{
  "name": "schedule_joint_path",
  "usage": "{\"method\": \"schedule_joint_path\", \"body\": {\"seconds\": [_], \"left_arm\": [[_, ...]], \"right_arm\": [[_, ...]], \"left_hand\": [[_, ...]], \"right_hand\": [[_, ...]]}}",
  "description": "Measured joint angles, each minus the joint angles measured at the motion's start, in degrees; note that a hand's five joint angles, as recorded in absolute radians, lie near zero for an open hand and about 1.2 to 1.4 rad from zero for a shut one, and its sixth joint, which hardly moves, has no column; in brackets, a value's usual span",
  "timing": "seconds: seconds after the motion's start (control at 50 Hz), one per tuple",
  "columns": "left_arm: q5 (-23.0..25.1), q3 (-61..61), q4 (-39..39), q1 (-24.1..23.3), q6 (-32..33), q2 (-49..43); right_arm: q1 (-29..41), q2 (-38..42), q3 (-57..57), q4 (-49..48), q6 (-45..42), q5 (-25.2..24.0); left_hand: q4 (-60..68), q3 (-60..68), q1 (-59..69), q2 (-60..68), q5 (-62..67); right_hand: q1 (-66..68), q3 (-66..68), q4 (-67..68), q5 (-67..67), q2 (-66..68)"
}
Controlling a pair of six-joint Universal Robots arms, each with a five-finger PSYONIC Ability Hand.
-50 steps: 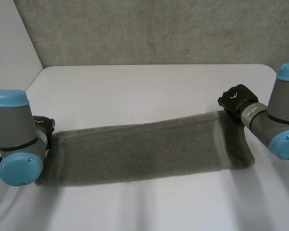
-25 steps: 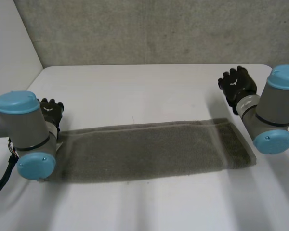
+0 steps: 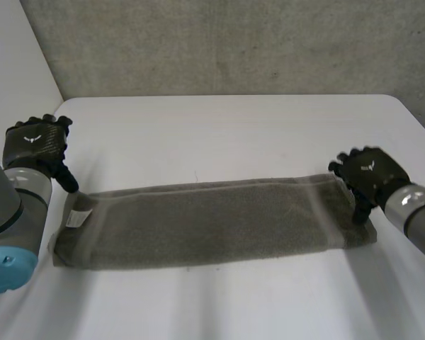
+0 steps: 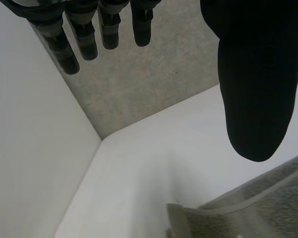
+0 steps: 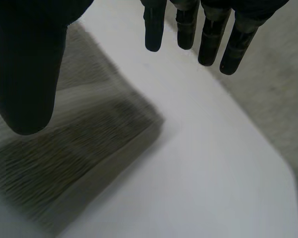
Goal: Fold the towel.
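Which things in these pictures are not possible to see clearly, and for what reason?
- Head view: the right hand hides part of the towel at its right end; contact cannot be told.
- Head view: the pale label at the towel's left end is too small to read.
- Left wrist view: the picture's edge cuts off most of the towel beyond the left hand.
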Motion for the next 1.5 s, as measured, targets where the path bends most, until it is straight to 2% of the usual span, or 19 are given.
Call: {"method": "schedule_joint_path", "body": {"seconds": [0.1, 0.12, 0.16, 0.26, 0.42, 0.58, 0.62, 0.76, 0.88, 1.0, 1.18, 1.3, 1.38, 1.44, 1.46, 1.48, 1.5], "left_arm": [[0.64, -1.35, -0.06, 0.00, -1.36, 0.47], [0.69, -1.61, -0.04, 0.01, -1.46, 0.47], [0.67, -2.08, 0.04, 0.05, -1.47, 0.38], [0.49, -2.57, 0.23, 0.16, -1.32, 0.08], [0.30, -3.44, 0.51, 0.12, -1.27, -0.24], [0.31, -3.92, 0.57, -0.05, -1.27, -0.34], [0.31, -4.02, 0.57, -0.07, -1.27, -0.35], [0.31, -4.31, 0.57, -0.08, -1.29, -0.31], [0.30, -4.67, 0.58, -0.17, -1.30, -0.24], [0.30, -4.82, 0.55, -0.24, -1.27, -0.23], [0.30, -4.82, 0.61, -0.22, -1.29, -0.12], [0.25, -4.81, 0.58, -0.19, -1.29, 0.04], [0.18, -4.85, 0.55, -0.21, -1.28, 0.17], [0.13, -4.87, 0.55, -0.23, -1.27, 0.23], [0.13, -4.87, 0.55, -0.23, -1.27, 0.23], [0.10, -4.89, 0.54, -0.24, -1.27, 0.23], [0.08, -4.89, 0.54, -0.24, -1.27, 0.24]], "right_arm": [[-3.40, -0.73, 5.36, -0.46, -0.38, -2.64], [-4.27, -0.79, 6.47, -0.67, -0.47, -3.34], [-6.02, -0.82, 8.38, -1.07, -0.63, -4.92], [-8.52, -0.44, 10.10, -1.47, -0.76, -7.41], [-9.56, 1.49, 10.59, -3.82, -0.78, -8.20], [-9.71, 4.69, 9.58, -6.68, -0.86, -7.21], [-10.63, 5.69, 8.79, -7.12, -0.99, -6.61], [-14.44, 5.77, 6.92, -6.71, -2.29, -4.23], [-19.36, 5.52, 5.11, -3.35, -8.01, -0.11], [-27.16, 4.57, 3.12, 3.09, -16.11, 3.46], [-31.36, 0.25, -0.85, 5.75, -18.31, 4.03], [-27.51, -4.97, -2.80, 5.33, -14.40, 3.22], [-17.07, -8.95, -5.19, 4.84, -7.45, 2.56], [-5.83, -10.37, -7.17, 4.39, -2.66, 1.95], [-5.83, -10.37, -7.17, 4.39, -2.66, 1.95], [0.55, -10.29, -8.15, 4.08, -0.97, 1.70], [3.82, -9.96, -8.69, 3.87, -0.34, 1.57]], "left_hand": [[0.00, 0.00, 0.00, 0.00, 0.00], [0.00, 0.00, 0.00, 0.00, 0.00], [0.00, 0.00, 0.00, -0.02, 0.00], [0.00, 0.00, -0.29, -0.03, 0.00], [0.00, 0.00, -0.29, -0.04, 0.00], [0.00, 0.00, -0.29, -0.06, 0.00], [0.00, 0.00, -0.29, -0.07, 0.00], [-0.01, 0.00, -0.29, -0.07, 0.00], [0.01, 0.00, -0.29, -0.07, 0.00], [0.01, 0.00, -0.29, -0.07, 0.00], [0.01, 0.00, -0.29, -0.09, 0.00], [0.01, 0.00, -0.29, -0.09, 0.00], [0.01, 0.00, -0.30, -0.10, 0.00], [0.01, 0.00, -0.30, -0.10, 0.00], [0.01, 0.00, -0.30, -0.10, 0.00], [0.01, 0.00, -0.30, -0.10, 0.00], [0.01, 0.00, -0.30, -0.10, 0.00]], "right_hand": [[3.48, 6.14, 5.22, 5.13, 5.02], [9.86, 13.33, 12.49, 11.50, 12.59], [12.57, 16.67, 15.93, 14.37, 16.05], [13.45, 18.19, 17.22, 15.73, 17.24], [23.38, 29.29, 28.14, 25.88, 28.85], [35.63, 45.19, 44.48, 41.51, 44.75], [40.52, 53.80, 53.38, 49.99, 53.07], [40.52, 54.49, 54.19, 51.08, 53.15], [40.52, 54.49, 54.19, 51.23, 53.15], [41.01, 54.49, 54.22, 51.39, 53.15], [41.01, 54.49, 54.28, 51.52, 53.15], [41.41, 54.63, 54.31, 51.60, 53.15], [41.54, 54.75, 54.31, 51.72, 53.15], [41.55, 54.79, 54.32, 51.73, 53.15], [41.55, 54.79, 54.32, 51.73, 53.15], [41.55, 54.79, 54.32, 51.73, 53.15], [41.55, 54.78, 54.32, 51.73, 53.15]]}}
